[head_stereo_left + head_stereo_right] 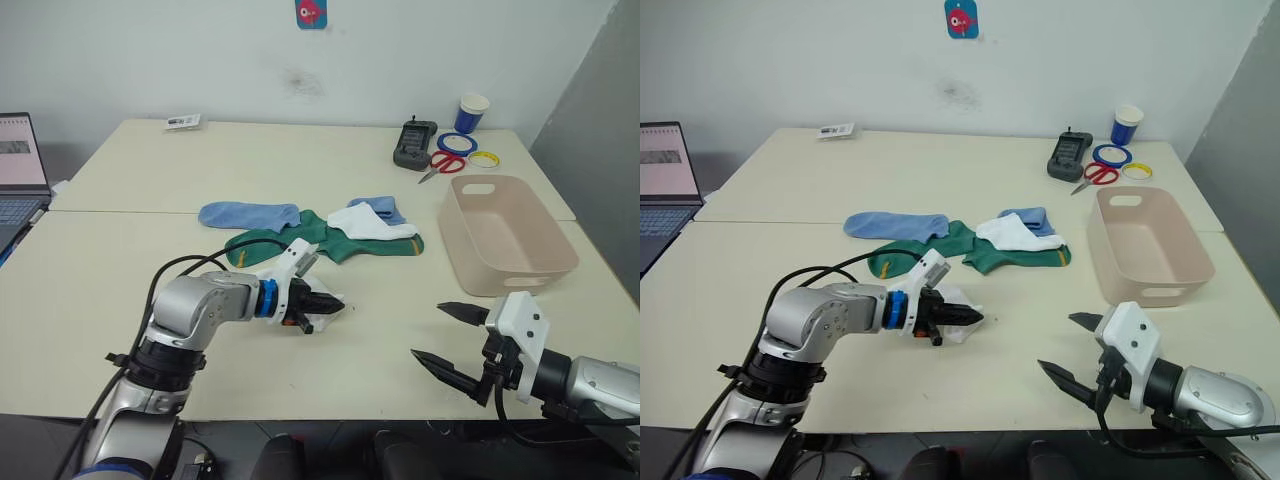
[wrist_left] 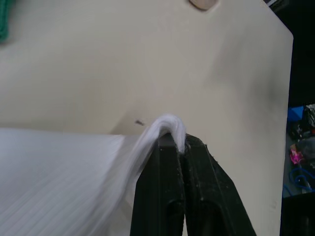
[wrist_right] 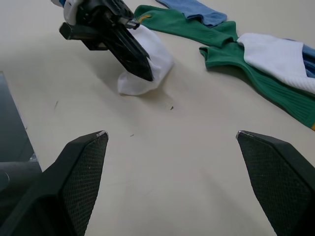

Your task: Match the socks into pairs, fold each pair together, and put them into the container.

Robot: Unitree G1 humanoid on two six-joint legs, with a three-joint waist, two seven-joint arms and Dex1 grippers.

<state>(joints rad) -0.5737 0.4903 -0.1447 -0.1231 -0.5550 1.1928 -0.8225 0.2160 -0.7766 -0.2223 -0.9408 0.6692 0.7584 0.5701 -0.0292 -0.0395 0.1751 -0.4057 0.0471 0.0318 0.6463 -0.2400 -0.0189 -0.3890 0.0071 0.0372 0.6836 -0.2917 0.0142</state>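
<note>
My left gripper (image 1: 335,303) is shut on a white sock (image 3: 147,69) at the near middle of the table; the fabric is pinched between its fingers (image 2: 167,196). Further back lie a light blue sock (image 1: 248,214), two dark green socks (image 1: 345,243) with yellow cuff stripes, a second white sock (image 1: 365,222) on top of them, and another light blue sock (image 1: 385,208) behind it. The beige-pink container (image 1: 507,235) stands at the right. Near the front right edge my right gripper (image 1: 440,335) hangs open, with nothing between its fingertips (image 3: 101,135).
At the back right are a black device (image 1: 414,145), red scissors (image 1: 445,162), tape rings (image 1: 457,143) and a blue-and-white paper cup (image 1: 472,112). A laptop (image 1: 20,170) stands off the left edge. A small packet (image 1: 183,122) lies at the back left.
</note>
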